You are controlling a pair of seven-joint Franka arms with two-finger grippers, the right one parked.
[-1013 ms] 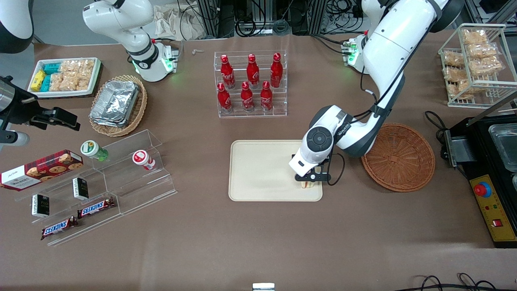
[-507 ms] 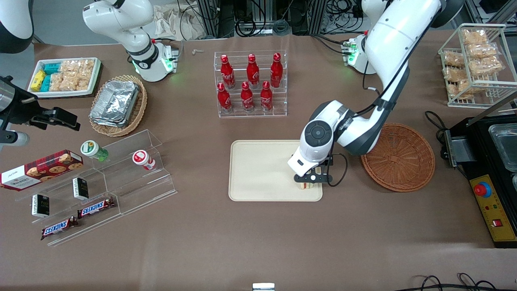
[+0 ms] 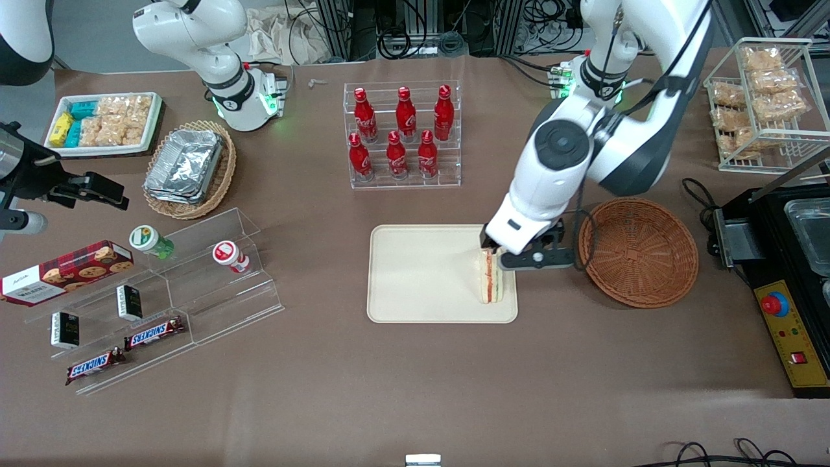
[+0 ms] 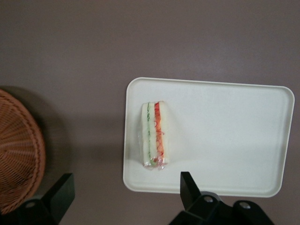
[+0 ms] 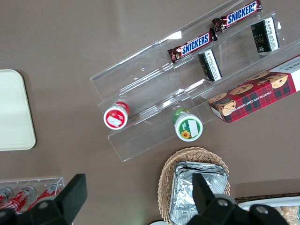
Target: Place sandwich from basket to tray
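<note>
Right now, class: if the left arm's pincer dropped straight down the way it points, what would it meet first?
The open pincer hangs above the flat cream-beige tray's basket-side edge. Going straight down it would probably meet the triangular white-bread sandwich lying on that tray, though depth is hard to judge.

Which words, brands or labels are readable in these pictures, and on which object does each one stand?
"SNICKERS": on the two chocolate bars on the acrylic stand.
"Walkers": on the red tartan cookie box, only just legible.
Red bottles: white script, too small to read.
Small black boxes, cup lids: print unreadable.
The sandwich, tray and basket carry no text.
The gripper, jaws open, hangs above the tray's edge.
</note>
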